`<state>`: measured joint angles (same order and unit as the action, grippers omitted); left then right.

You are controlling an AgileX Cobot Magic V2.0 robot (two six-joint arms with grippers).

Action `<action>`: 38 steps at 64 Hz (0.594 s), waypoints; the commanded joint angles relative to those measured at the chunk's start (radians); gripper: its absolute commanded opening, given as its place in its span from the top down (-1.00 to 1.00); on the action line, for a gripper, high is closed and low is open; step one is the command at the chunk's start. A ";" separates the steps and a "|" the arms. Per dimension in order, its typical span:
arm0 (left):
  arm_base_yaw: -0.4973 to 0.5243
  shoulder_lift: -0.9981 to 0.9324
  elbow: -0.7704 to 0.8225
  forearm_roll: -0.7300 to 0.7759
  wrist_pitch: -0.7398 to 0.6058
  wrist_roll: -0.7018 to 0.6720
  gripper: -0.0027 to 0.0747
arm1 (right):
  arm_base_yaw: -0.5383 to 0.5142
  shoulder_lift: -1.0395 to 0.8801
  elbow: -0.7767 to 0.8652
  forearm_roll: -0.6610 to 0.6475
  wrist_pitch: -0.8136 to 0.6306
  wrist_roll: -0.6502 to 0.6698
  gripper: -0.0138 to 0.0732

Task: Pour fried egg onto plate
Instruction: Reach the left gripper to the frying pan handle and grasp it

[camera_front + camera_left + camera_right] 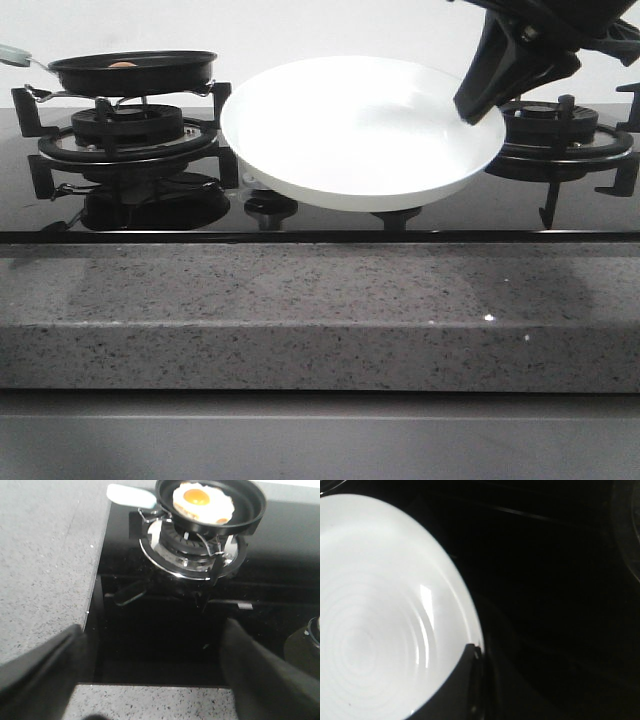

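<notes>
The fried egg lies in a small black frying pan on the left burner; in the front view only an orange bit of the egg shows over the rim of the pan. The pan's pale handle points away to the left. My right gripper is shut on the right rim of the white plate and holds it tilted above the stove's middle. The plate is empty. My left gripper is open and empty over the stove's front edge, well short of the pan.
The left burner grate carries the pan; a right burner stands behind the plate. Black knobs sit on the glossy black hob under the plate. A grey speckled counter edge runs along the front.
</notes>
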<state>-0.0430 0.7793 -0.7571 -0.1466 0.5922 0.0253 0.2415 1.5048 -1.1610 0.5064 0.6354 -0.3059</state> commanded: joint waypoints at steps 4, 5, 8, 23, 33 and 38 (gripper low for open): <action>0.003 0.113 -0.113 -0.023 -0.002 -0.001 -0.67 | -0.001 -0.036 -0.027 0.031 -0.044 -0.011 0.84; 0.003 0.136 -0.131 -0.023 0.010 -0.001 -0.67 | -0.001 -0.036 -0.027 0.031 -0.044 -0.011 0.84; 0.003 0.175 -0.160 -0.023 0.041 -0.001 -0.67 | -0.001 -0.036 -0.027 0.031 -0.044 -0.011 0.84; 0.121 0.386 -0.326 -0.232 0.101 0.147 -0.67 | -0.001 -0.036 -0.027 0.031 -0.044 -0.011 0.84; 0.260 0.518 -0.411 -0.568 0.189 0.390 -0.67 | -0.001 -0.036 -0.027 0.031 -0.044 -0.011 0.84; 0.316 0.594 -0.447 -0.718 0.237 0.469 -0.67 | -0.001 -0.036 -0.027 0.031 -0.044 -0.011 0.84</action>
<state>0.2283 1.3353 -1.1424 -0.6701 0.8210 0.4009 0.2415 1.5048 -1.1610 0.5064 0.6354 -0.3059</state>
